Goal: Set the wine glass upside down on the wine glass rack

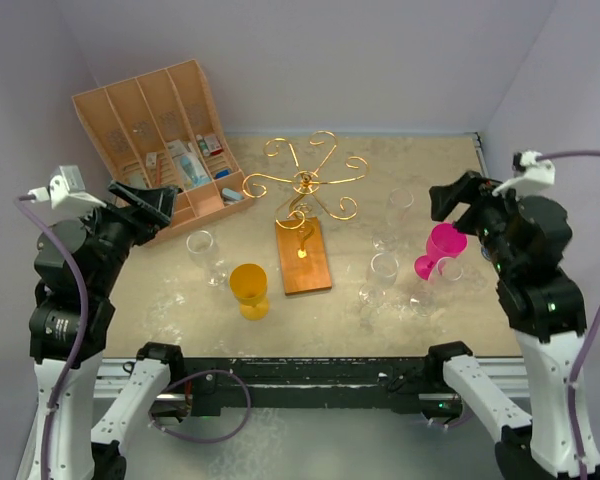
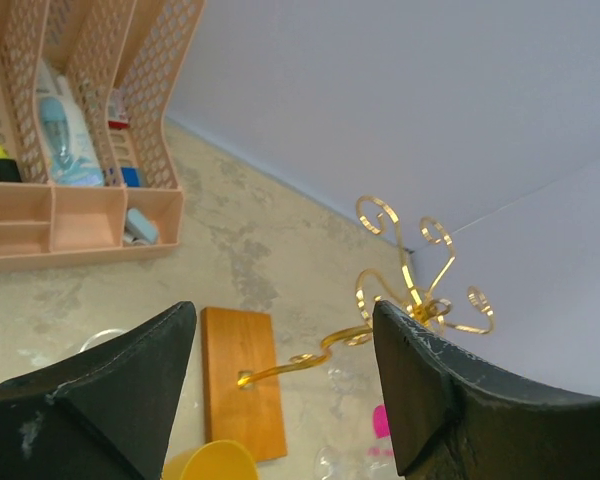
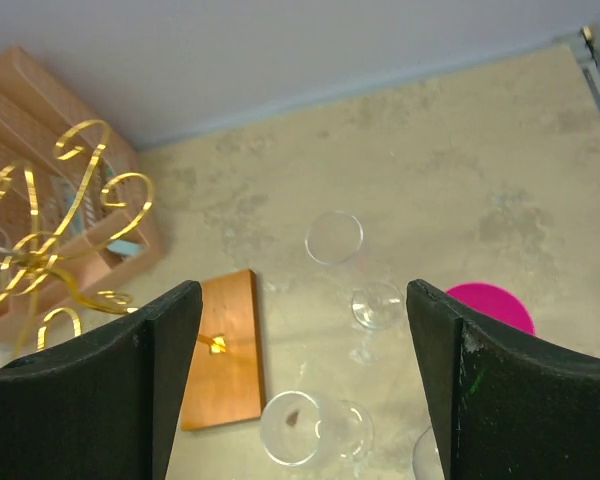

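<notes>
Both pairs of jaws are standing wide open, holding nothing: left gripper (image 2: 280, 322) near left, right gripper (image 3: 302, 298) near right. The pink wine glass (image 1: 442, 246) is sitting close by the right gripper, a finger partly hiding it in the right wrist view. Clear wine glasses (image 1: 382, 272) are blending into the tabletop (image 1: 435, 165). Farther back, centre, the wine glass rack (image 1: 305, 185) is standing: gold curled wire arms, brown wooden base.

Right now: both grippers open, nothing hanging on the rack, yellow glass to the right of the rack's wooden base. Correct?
One error. The top external view shows the yellow glass left of the wooden base, not right. The left gripper and right gripper are open, and the wine glass rack holds nothing.
</notes>
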`<state>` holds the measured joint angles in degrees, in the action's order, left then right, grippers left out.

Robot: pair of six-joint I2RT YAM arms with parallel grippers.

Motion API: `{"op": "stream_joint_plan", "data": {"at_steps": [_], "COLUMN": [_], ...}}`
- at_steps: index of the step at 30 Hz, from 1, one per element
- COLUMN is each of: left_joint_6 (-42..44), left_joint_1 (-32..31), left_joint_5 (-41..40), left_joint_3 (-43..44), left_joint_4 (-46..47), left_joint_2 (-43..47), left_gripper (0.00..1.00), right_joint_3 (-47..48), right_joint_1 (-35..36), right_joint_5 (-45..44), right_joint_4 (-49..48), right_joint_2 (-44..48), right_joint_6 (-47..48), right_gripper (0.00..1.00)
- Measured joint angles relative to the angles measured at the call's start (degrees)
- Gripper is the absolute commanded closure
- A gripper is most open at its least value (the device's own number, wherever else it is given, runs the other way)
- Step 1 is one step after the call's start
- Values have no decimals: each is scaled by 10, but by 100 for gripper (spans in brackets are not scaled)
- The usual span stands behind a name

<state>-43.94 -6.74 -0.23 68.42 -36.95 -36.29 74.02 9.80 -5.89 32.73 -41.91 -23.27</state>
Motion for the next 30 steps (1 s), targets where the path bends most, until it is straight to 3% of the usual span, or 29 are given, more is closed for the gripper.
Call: {"op": "stream_joint_plan", "data": {"at_steps": [4,9,20,30], "left_joint_6": [-25,-30,-19,2], "left_joint_1": [0,0,1,2], "left_joint_5": [7,36,73,71], "left_joint_3": [60,74,30,29], "left_joint_4": [7,14,-5,-19], "left_joint_2": [-35,-36,8,8], "left_gripper": [32,31,31,32], "right_joint_3": [40,9,-7,3], "right_joint_1": [-2,-2,-2,19], "right_joint_5": [-5,17,84,56], "right_joint_4": [48,49,5,-20], "right_joint_2": [-89,-155,-275,-358], "right_joint_6": [15,29,50,60], "right_gripper": [28,46,48,55]}}
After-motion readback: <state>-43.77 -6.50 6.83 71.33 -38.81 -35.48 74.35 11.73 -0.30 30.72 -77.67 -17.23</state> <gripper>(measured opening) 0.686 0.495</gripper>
